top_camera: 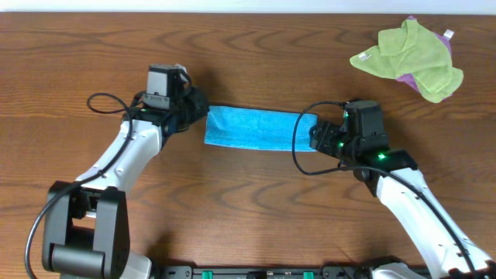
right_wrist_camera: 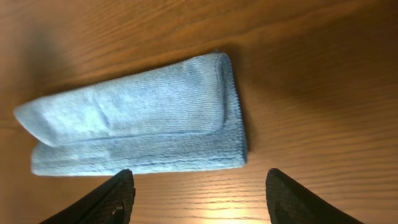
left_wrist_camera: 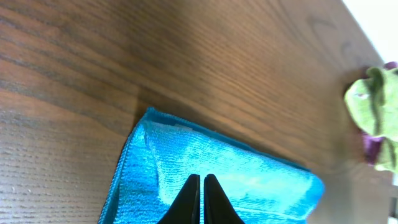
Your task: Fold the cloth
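Overhead, the folded cloth (top_camera: 260, 129) lies mid-frame on the table (top_camera: 256, 62). The left pincer (left_wrist_camera: 202, 180) is pinched narrow; the right pincer (right_wrist_camera: 200, 185) is spread wide.

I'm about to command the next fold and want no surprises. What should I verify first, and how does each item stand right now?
1. Fold so far: the blue cloth lies flat as a layered strip: ok.
2. Grasp readiness: the right tool is open, facing the strip's end: ok.
3. Grasp readiness: the left tool is open: not ok, its fingers are shut.
4. Left tool free of pinched fabric: ok.
5. The yellow-green cloth lies well apart from the strip: ok.
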Robot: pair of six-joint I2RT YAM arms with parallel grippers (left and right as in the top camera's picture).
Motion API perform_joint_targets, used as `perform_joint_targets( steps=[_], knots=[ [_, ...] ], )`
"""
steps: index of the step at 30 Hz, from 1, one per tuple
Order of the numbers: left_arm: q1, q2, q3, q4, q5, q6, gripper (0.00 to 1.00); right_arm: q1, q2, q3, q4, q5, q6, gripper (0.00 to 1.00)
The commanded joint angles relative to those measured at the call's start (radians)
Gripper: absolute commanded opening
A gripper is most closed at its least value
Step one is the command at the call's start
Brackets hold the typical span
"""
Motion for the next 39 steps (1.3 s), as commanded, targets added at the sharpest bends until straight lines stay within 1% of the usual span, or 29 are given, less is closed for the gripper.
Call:
perform_joint_targets(
  steps=[1, 4, 7, 12, 17, 21, 30, 39],
  knots=[
    [-0.024, 0.021, 0.021, -0.003, -0.086, 0.026, 0.05, -0.023, -0.007, -0.060, 0.027, -0.037, 0.097, 0.68],
    [-0.036, 0.052, 0.022, -0.002, -0.099, 0.027, 0.05, -0.047, -0.007, -0.129, 0.105, -0.085, 0.138, 0.68],
    [-0.045, 0.088, 0.022, 0.005, -0.100, 0.027, 0.06, -0.067, -0.007, -0.205, 0.226, -0.143, 0.179, 0.68],
    [-0.069, 0.152, 0.025, 0.044, -0.099, 0.026, 0.06, -0.075, -0.006, -0.275, 0.338, -0.165, 0.243, 0.68],
    [-0.108, 0.205, 0.043, 0.060, -0.103, 0.026, 0.05, -0.075, -0.004, -0.282, 0.347, -0.168, 0.262, 0.67],
    [-0.130, 0.228, 0.057, 0.064, -0.145, 0.026, 0.06, -0.075, 0.004, -0.283, 0.356, -0.167, 0.263, 0.68],
    [-0.134, 0.260, 0.057, 0.051, -0.159, 0.026, 0.06, -0.074, 0.106, -0.283, 0.463, -0.179, 0.308, 0.67],
    [-0.134, 0.267, 0.057, 0.041, -0.155, 0.026, 0.05, -0.074, 0.188, -0.283, 0.528, -0.190, 0.329, 0.67]
  ],
)
